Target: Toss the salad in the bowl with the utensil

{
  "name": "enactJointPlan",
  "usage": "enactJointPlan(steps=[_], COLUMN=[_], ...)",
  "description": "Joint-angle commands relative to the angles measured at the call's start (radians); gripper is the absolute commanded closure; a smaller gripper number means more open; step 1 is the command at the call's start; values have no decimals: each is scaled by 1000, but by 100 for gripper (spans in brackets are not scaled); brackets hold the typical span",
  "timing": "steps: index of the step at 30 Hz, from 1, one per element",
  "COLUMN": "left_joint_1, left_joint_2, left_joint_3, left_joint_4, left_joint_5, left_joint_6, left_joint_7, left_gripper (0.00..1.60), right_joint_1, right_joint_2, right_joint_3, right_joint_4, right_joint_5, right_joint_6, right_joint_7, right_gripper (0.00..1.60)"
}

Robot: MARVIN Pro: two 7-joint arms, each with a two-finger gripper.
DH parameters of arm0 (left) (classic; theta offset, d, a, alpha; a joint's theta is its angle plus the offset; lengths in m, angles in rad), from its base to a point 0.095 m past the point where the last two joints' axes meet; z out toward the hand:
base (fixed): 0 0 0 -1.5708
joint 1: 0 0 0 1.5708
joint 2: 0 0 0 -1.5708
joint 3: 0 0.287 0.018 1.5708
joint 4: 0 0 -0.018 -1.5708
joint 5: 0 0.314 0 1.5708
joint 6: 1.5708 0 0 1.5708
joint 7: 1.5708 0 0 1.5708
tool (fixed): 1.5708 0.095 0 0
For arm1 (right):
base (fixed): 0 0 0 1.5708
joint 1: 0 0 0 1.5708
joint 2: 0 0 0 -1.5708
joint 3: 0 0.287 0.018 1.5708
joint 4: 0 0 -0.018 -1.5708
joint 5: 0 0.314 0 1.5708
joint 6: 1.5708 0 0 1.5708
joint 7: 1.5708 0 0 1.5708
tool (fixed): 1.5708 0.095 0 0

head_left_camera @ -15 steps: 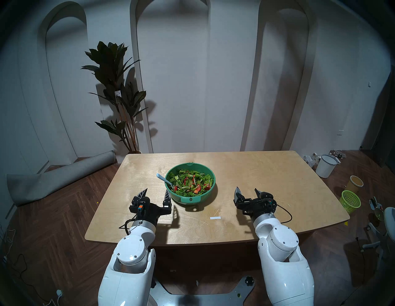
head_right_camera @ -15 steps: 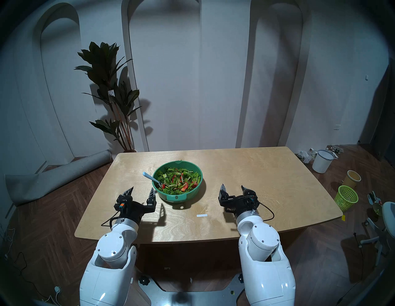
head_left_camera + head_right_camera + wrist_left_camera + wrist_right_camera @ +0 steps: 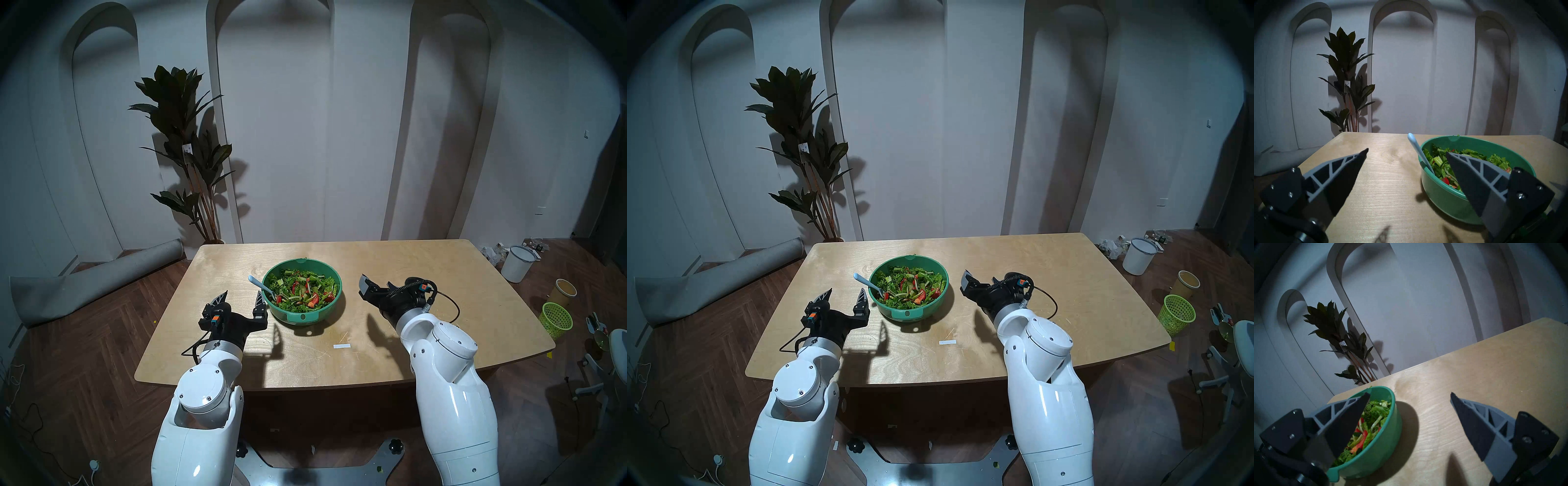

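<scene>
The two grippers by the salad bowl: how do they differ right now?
The left gripper sits level beside the green bowl, on the side where the blue-handled fork sticks out; the right gripper is on the opposite side. The left's two fingers spread side by side, while the right is rolled and angled toward the bowl. Both are open and hold nothing.

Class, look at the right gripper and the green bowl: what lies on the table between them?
Nothing: only bare table and the bowl's shadow separate it from the right gripper, clearest in the right wrist view.
</scene>
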Motion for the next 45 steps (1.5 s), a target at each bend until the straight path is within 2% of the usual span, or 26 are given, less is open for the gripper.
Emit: enactJointPlan(steps=[1,7,8,13,19,32,36,43,44,45], left_joint_1=[-6,-5,-5,-5,-5,-2,-1,-1,-1,-1], left_joint_2=[2,4,5,5,7,11,13,14,14,15], left_joint_3=[6,8,9,10,11,14,14,15,15,15], left_joint_4=[-40,-48,-49,-52,-55,-59,-60,-62,-62,-62], left_joint_5=[4,3,3,4,4,3,2,1,1,1], left_joint_6=[9,28,30,40,46,47,48,48,48,48], left_joint_7=[-1,3,4,6,8,11,12,13,13,13], left_gripper=[0,0,0,0,0,0,0,0,0,0], right_joint_1=[112,184,175,245,291,429,458,462,461,460], right_joint_2=[-6,-13,-12,-26,-41,-90,-91,-97,-97,-98], right_joint_3=[-38,-43,-46,-61,-78,-94,-101,-106,-106,-107], right_joint_4=[4,70,69,147,204,382,426,441,440,436], right_joint_5=[35,59,64,80,95,83,89,91,92,92], right_joint_6=[117,183,176,198,200,234,243,245,246,250], right_joint_7=[-66,-129,-130,-164,-195,-250,-261,-273,-275,-279], right_gripper=[0,0,0,0,0,0,0,0,13,35])
